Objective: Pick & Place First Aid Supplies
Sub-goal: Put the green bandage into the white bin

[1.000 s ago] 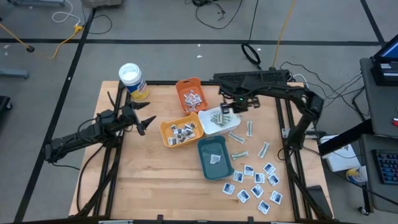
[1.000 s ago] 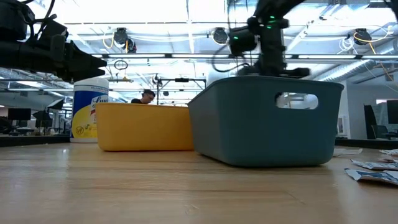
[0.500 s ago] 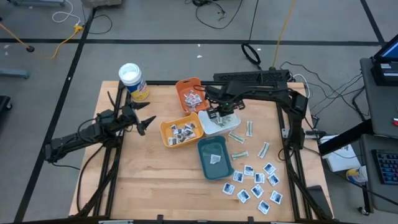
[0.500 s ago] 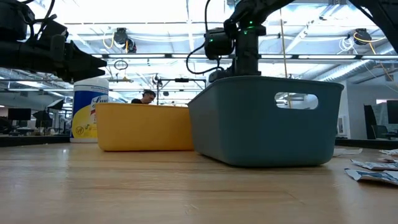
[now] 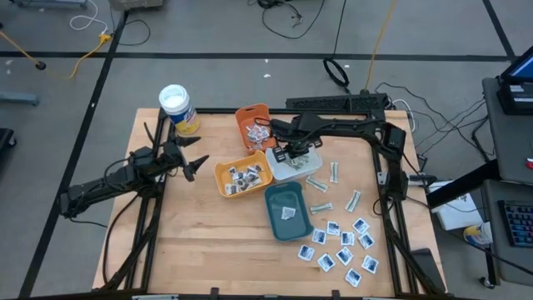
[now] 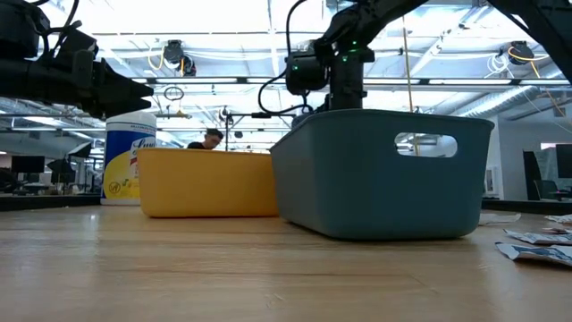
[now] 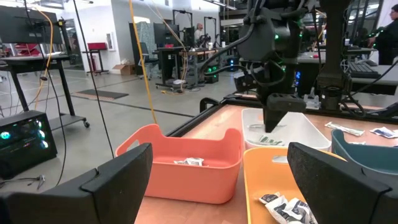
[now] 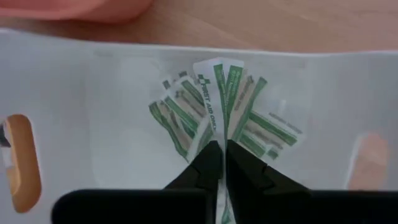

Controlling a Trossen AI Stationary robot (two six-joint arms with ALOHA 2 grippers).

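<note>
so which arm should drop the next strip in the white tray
Right. Its end effector is directly above the white tray, fingers nearly shut around a green-printed strip over the pile. The left end effector waits open, left of the yellow tray.

Bright, even overhead light; ceiling lamps glare in the low view, shadows soft.

Orange tray, yellow tray and teal tray crowd the worktop centre; its 7 o'clock corner lies open.

Robotics lab, open hall with ceiling trusses, workbenches with computers, floor cables
</note>
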